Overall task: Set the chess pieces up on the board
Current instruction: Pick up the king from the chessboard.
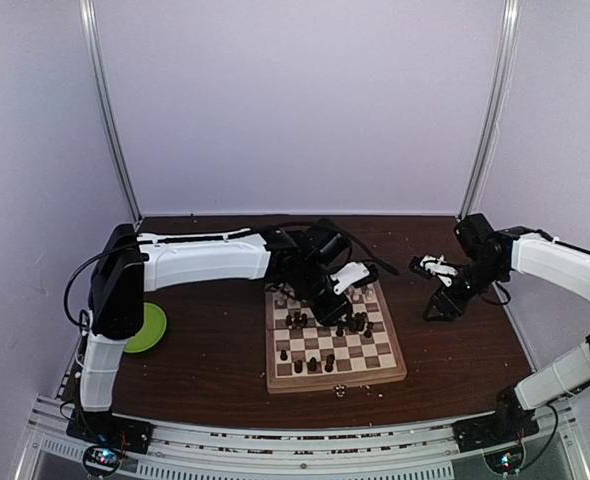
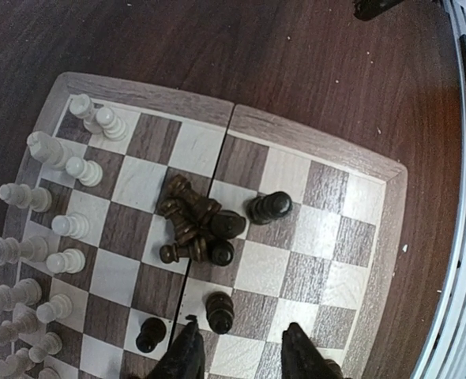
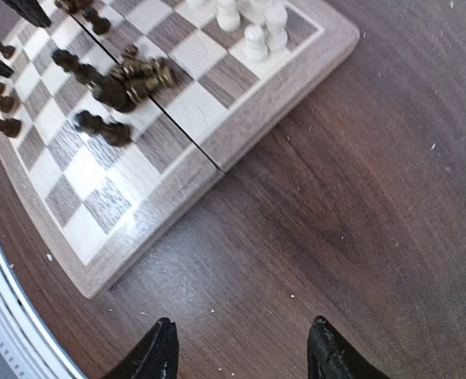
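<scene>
Far left there's just a lime-green plate [image 1: 147,328] sitting on the worktop [image 3: 359,197], not part of this. The left arm reaches out over the board [image 2: 320,142], which lies mid-worktop. The left fingers [image 2: 186,359] are spread partway with nothing between them, hanging just above the near-side squares. On the chess pieces: the cream ones [image 2: 69,225] are lined up roughly two deep along one edge of the board (the left edge in the left wrist view), mostly upright. The dark ones are a mess: a tangled heap [image 2: 192,225] lying on their sides around the centre fold, one more standing upright [image 2: 269,207] just beside it, and a couple standing [image 2: 219,310] right in front of the fingertips. These things look tiny, light and hard, probably smooth turned wood, so I'd guess they roll and skitter if nudged, and won't squash. Best bet is pinching a standing one across the narrow stem under the head. For the fallen ones, grab across the body and start with whichever sits at the edge of the heap, so the others don't get knocked. Over on the right, the right fingers [image 3: 155,355] are spread wide and empty over bare worktop, just off the board's right side.
</scene>
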You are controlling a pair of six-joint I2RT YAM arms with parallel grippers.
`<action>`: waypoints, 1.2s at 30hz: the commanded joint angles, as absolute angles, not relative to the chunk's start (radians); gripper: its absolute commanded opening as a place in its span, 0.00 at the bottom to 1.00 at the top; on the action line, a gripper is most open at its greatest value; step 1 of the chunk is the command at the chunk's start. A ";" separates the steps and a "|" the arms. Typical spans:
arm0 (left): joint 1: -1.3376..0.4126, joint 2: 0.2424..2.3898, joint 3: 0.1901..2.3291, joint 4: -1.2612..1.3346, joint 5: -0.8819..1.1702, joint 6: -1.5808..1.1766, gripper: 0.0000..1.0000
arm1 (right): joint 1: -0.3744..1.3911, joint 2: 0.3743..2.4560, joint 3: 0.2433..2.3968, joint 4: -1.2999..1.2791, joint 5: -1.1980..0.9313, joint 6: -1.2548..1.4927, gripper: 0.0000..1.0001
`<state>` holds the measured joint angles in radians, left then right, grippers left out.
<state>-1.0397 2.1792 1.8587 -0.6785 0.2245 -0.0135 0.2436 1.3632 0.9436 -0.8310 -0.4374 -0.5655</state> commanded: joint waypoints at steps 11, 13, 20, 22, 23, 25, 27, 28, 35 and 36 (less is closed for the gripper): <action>-0.753 1.628 1.617 -0.659 0.049 -0.073 0.47 | 0.477 1.353 1.155 -0.758 -0.487 -0.488 0.54; -0.714 1.600 1.562 -0.627 0.026 -0.053 0.48 | 0.518 1.416 1.196 -0.784 -0.463 -0.495 0.52; -0.603 1.516 1.401 -0.484 0.100 -0.113 0.48 | 0.658 1.568 1.255 -0.849 -0.328 -0.548 0.54; -0.593 1.504 1.392 -0.488 0.106 -0.119 0.48 | 0.682 1.610 1.259 -0.849 -0.290 -0.547 0.54; -0.593 1.500 1.396 -0.496 0.109 -0.118 0.48 | 0.688 1.628 1.262 -0.848 -0.275 -0.544 0.54; -0.592 1.489 1.396 -0.499 0.117 -0.115 0.48 | 0.693 1.666 1.277 -0.849 -0.250 -0.532 0.53; -0.592 1.482 1.396 -0.498 0.125 -0.115 0.48 | 0.693 1.693 1.288 -0.850 -0.230 -0.525 0.53; -0.593 1.479 1.396 -0.499 0.132 -0.116 0.48 | 0.694 1.704 1.292 -0.850 -0.222 -0.524 0.53; -0.592 1.474 1.396 -0.498 0.161 -0.117 0.48 | 0.694 1.737 1.296 -0.866 -0.197 -0.521 0.46; -0.593 1.475 1.396 -0.498 0.162 -0.117 0.48 | 0.695 1.740 1.294 -0.871 -0.204 -0.523 0.44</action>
<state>-0.5945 1.4887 1.3872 -0.5453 0.1349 -0.1074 0.6937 1.7260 1.2713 -0.8402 -0.2302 -0.5251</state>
